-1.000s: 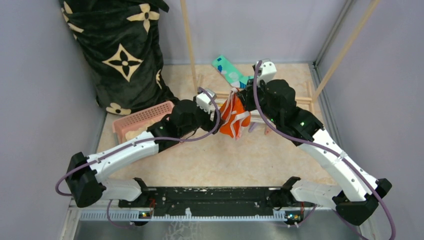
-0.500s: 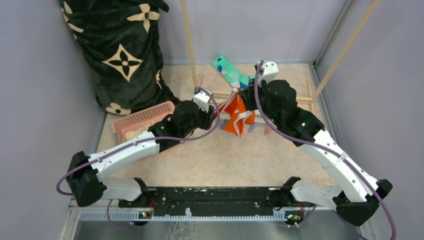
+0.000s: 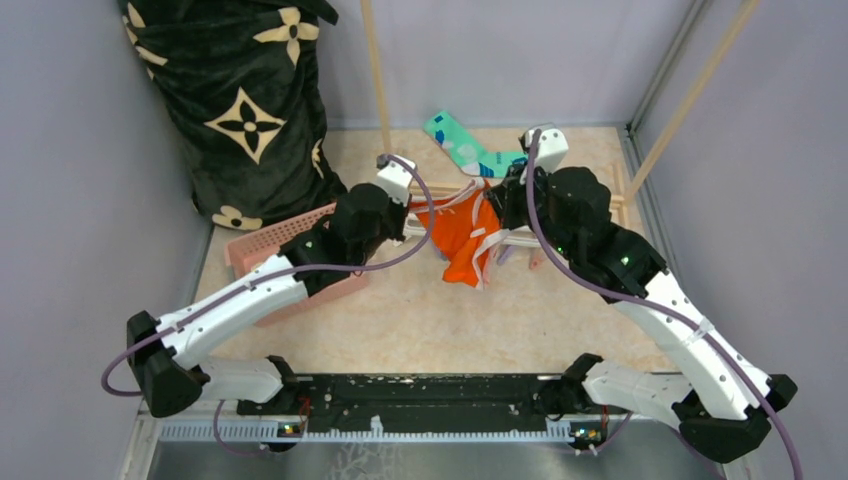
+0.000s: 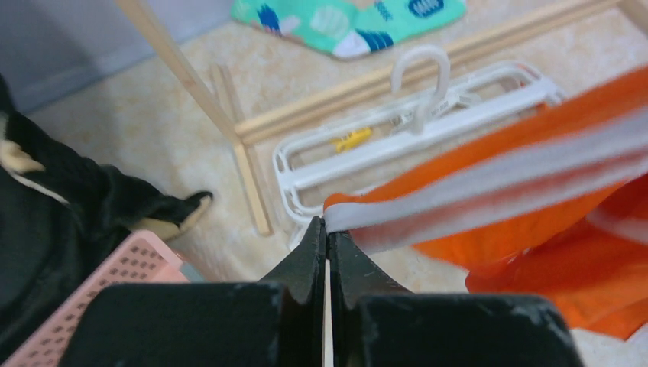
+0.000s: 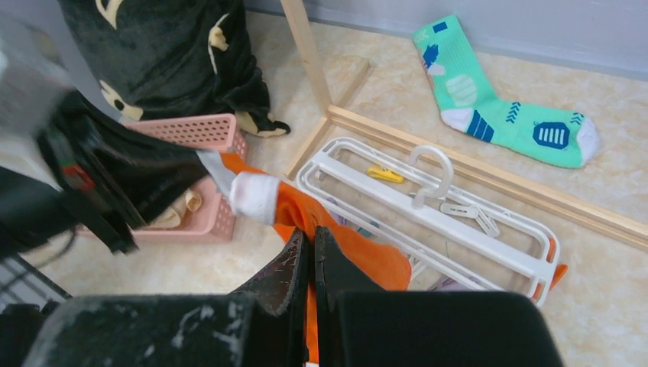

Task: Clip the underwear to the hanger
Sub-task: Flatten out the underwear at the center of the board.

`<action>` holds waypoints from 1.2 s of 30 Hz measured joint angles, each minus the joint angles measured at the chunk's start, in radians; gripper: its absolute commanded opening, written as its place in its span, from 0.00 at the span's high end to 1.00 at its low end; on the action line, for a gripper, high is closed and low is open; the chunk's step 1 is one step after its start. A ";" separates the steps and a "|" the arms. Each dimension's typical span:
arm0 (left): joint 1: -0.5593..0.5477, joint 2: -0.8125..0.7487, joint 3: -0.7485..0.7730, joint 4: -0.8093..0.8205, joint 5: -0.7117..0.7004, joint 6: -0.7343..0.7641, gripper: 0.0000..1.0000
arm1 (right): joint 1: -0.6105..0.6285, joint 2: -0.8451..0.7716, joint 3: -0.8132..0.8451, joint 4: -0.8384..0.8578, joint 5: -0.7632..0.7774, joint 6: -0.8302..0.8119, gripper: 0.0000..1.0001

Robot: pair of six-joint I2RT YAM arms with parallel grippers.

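Top view, underwear: the orange underwear (image 3: 462, 240) hangs in the air between the two arms, above the worktop (image 3: 450, 320).
Top view, left pincer: the left pincer (image 3: 412, 212) is closed on the left end of the waistband.
Top view, right pincer: the right pincer (image 3: 500, 203) is closed on the right end.
Top view, long way: the waistband is pulled out from left to right. The rest droops toward the near side.
Top view, hanger: the white hanger (image 3: 520, 240) lies flat under the cloth, mostly hidden.
Top view, basket: the pink basket (image 3: 262, 242) sits on the left, partly under the left arm. I cannot tell from here what is inside.
Left wrist view, pincer: the tips are shut tight on the corner of the white band.
Left wrist view, hanger: it lies flat just past the band. Its hook points away toward the sock (image 4: 344, 19), and a yellow clip (image 4: 351, 140) sits on it.
Right wrist view, pincer: it is shut on orange cloth.
Right wrist view, hanger: it lies just beyond the tips, slanting off to the right, with one end under the cloth.
Right wrist view, basket: it holds a rolled cream cloth (image 5: 179, 214).
Next move, my guess: the band must go down to the clips. The right arm looks nearer to them.
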 measured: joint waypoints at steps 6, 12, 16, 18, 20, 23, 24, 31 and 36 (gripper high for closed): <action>0.000 -0.004 0.233 -0.151 -0.049 0.065 1.00 | 0.000 -0.013 0.008 -0.084 -0.071 -0.040 1.00; 0.000 -0.025 0.372 -0.324 -0.081 0.091 1.00 | 0.000 -0.013 0.009 -0.157 -0.161 -0.060 1.00; 0.000 -0.058 0.375 -0.435 -0.095 0.077 1.00 | 0.000 -0.025 0.009 -0.176 -0.204 -0.051 1.00; -0.001 -0.072 0.374 -0.486 -0.097 0.061 1.00 | 0.000 -0.031 0.009 -0.180 -0.223 -0.045 1.00; -0.001 -0.089 0.374 -0.541 -0.097 0.040 1.00 | 0.000 -0.040 0.009 -0.184 -0.263 -0.034 1.00; -0.001 -0.113 0.376 -0.613 -0.096 0.014 1.00 | 0.000 -0.052 0.008 -0.188 -0.328 -0.019 1.00; -0.001 -0.121 0.377 -0.637 -0.095 0.002 1.00 | 0.000 -0.056 0.008 -0.190 -0.353 -0.016 1.00; -0.002 -0.165 0.409 -0.749 -0.073 -0.037 1.00 | 0.000 -0.068 -0.010 -0.212 -0.482 0.034 1.00; -0.005 -0.154 0.459 -0.791 -0.073 -0.041 1.00 | 0.008 -0.082 -0.092 -0.187 -0.510 0.114 1.00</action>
